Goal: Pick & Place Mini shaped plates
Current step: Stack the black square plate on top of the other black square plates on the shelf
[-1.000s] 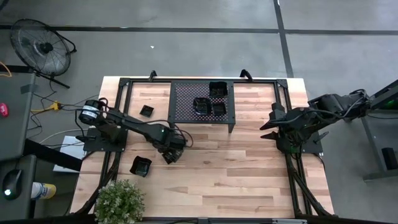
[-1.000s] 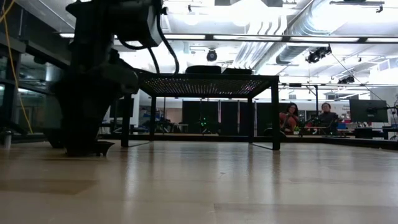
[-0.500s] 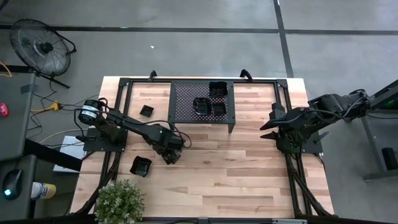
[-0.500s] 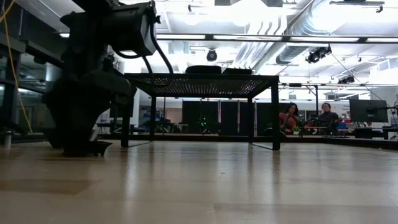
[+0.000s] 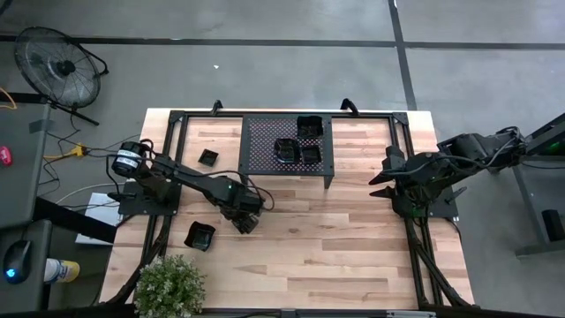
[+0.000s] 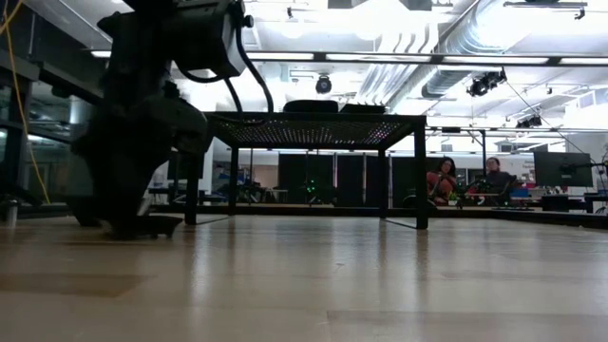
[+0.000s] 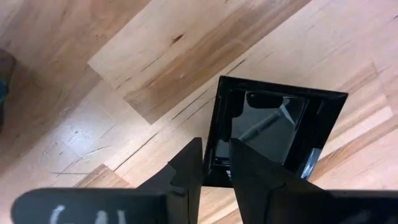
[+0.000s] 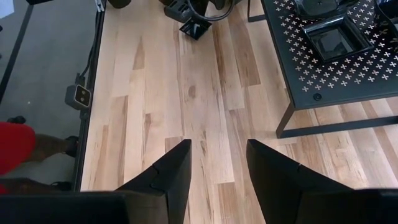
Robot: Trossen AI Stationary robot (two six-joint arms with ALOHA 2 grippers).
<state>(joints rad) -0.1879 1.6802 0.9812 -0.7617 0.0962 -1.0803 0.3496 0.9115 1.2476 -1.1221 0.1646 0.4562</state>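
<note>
A square glossy black mini plate (image 7: 273, 130) rests flat on the wooden table left of centre, and my left gripper (image 5: 243, 221) points straight down, closing on its rim. In the low view this plate (image 6: 160, 226) sits under the dark arm. Two more plates (image 5: 207, 157) (image 5: 199, 236) lie on the table nearby, and three (image 5: 308, 126) (image 5: 286, 148) (image 5: 311, 155) sit on the black perforated rack (image 5: 260, 146). My right gripper (image 8: 217, 168) hangs open above the table's right side and holds nothing. My left gripper is closing on one side wall of the square plate (image 7: 216, 155) with its two fingers (image 7: 186, 165), one finger outside the plate and one inside it. The fingers come from above, pointing down. The plate lies flat on the table.
The rack stands on legs at the far middle of the table. A potted plant (image 5: 168, 287) sits at the near left corner. Bare wood (image 5: 353, 247) stretches across the near middle and right. People sit in the room far behind the table (image 6: 465, 179).
My left hand has closed further on the plate while staying in the same spot. The plate is still on the table.
</note>
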